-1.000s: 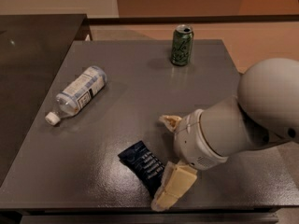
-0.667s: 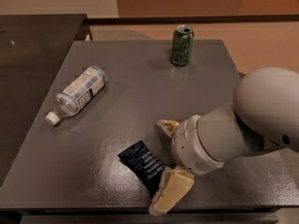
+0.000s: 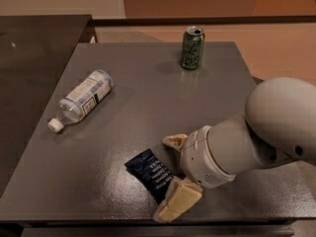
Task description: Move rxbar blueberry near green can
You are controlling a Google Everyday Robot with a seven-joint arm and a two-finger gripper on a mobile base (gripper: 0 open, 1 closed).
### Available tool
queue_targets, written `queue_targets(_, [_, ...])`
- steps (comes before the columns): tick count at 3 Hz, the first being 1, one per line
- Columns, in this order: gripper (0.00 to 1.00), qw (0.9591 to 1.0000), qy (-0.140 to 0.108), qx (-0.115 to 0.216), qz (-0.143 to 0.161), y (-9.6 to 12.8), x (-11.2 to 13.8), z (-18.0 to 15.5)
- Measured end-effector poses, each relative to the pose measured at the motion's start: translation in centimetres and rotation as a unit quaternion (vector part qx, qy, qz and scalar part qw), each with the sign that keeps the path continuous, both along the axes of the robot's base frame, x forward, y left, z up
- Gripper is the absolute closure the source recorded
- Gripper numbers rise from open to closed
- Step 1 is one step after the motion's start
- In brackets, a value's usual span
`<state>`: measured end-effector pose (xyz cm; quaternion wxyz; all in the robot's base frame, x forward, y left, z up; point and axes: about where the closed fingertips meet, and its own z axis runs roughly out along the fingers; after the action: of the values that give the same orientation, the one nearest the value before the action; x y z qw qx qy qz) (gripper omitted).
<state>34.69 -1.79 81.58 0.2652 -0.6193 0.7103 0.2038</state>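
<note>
At the near edge of the grey table (image 3: 148, 102), toward 6 o'clock from its centre: the rxbar blueberry (image 3: 145, 168), a flat dark navy wrapper with white print, lying on the tabletop and turned on a diagonal, one end toward 10 o'clock, the other toward 4 o'clock. Over its 4 o'clock end: the gripper (image 3: 167, 177), low at the table surface, its jaws spread wide. One cream-coloured finger (image 3: 174, 140) sits just beyond the bar at 1 o'clock from it, and the other finger (image 3: 178, 201) lies at the bar's near corner, overlapping it in this view; whether either presses on the wrapper cannot be told. Behind the gripper, toward 3 o'clock: the white rounded arm (image 3: 247, 142), reaching in from the right side. Toward 10 o'clock from the bar, well apart: a clear plastic bottle (image 3: 85, 97) on its side, white label up, white cap (image 3: 55, 125) pointing to 7 o'clock. At the far edge, toward 12 to 1 o'clock, well apart from the bar: the green can (image 3: 192, 48), upright, silver top. Left of the table: a dark counter (image 3: 29, 58).
</note>
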Motion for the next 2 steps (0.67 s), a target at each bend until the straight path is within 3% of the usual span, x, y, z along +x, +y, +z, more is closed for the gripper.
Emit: queue_targets(2, [0.64, 0.9997, -0.004, 0.020, -0.010, -0.84, 0.46, 1.76])
